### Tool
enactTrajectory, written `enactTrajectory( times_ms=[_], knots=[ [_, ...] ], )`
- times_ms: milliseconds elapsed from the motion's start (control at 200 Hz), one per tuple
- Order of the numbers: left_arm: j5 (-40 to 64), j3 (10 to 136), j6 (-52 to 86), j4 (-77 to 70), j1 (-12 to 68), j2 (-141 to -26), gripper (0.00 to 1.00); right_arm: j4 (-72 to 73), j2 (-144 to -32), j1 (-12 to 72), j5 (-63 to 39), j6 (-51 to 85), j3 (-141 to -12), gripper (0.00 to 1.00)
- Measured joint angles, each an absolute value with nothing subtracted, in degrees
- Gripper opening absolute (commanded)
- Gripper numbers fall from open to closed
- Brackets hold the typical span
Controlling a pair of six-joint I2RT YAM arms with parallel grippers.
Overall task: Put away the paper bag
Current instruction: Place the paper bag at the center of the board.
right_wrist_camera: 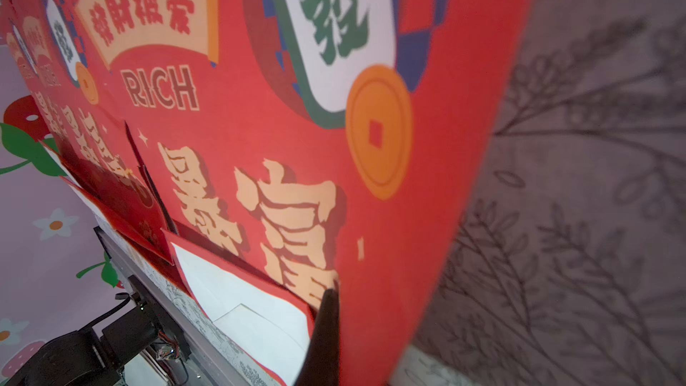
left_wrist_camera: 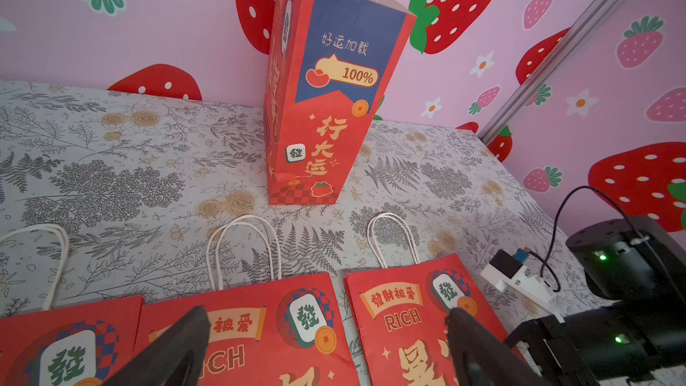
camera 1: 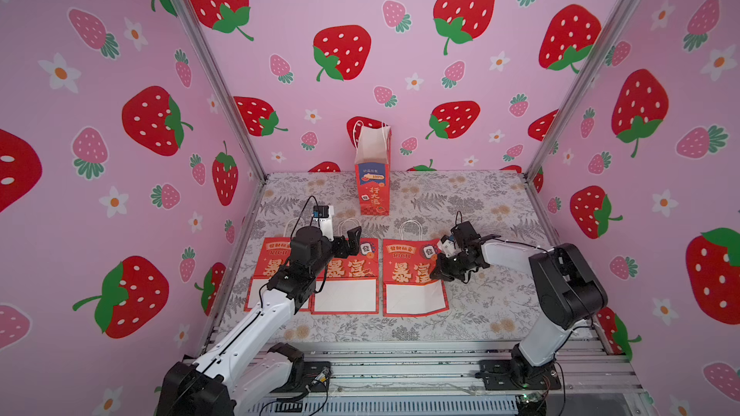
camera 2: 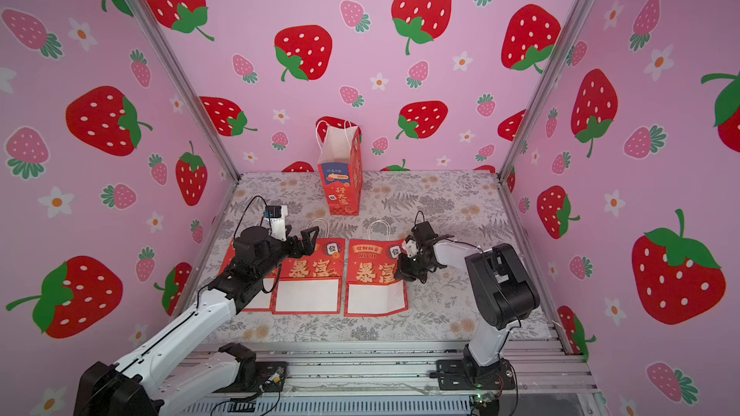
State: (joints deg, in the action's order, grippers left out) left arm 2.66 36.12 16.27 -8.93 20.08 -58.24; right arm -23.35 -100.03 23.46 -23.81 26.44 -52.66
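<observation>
Red paper fills my right wrist view: my right gripper is pressed together on the edge of the rightmost flat bag, pinching it at the side nearest my arm, about where the printed face meets the folded-up white bottom. One dark finger lies over the paper there; the other I judge to be beneath, since that edge appears slightly raised off the floral cloth. I take an edge because a folded bag lying flat offers nothing else to grip, short of its white cord handles.

My left gripper hangs with its jaws spread wide over the top of the middle flat bag, holding nothing; its two fingers frame that bag's print in the left wrist view. I judge it is waiting to help or to take the next bag.

Further out, the standing bag sits upright near the back wall, mouth open, well apart from the row. That is probably where the folded ones go, which is why it is left open and clear.

Counted: three flat bags in a row, handles pointing to the back, the left flat bag partly under my left arm; one standing bag; four in all.
</observation>
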Motion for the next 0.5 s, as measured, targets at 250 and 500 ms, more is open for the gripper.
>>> enactTrajectory(
  times_ms=[250,500],
  knots=[
    [3.2,36.1,16.3,-9.0,20.1,-59.1,0.99,-22.9,-100.8,23.5,-25.7,25.7,-53.0,0.15],
    [3.6,36.1,16.3,-9.1,20.1,-59.6,0.99,-23.1,-100.3,23.5,-26.3,25.4,-53.0,0.47]
  ],
)
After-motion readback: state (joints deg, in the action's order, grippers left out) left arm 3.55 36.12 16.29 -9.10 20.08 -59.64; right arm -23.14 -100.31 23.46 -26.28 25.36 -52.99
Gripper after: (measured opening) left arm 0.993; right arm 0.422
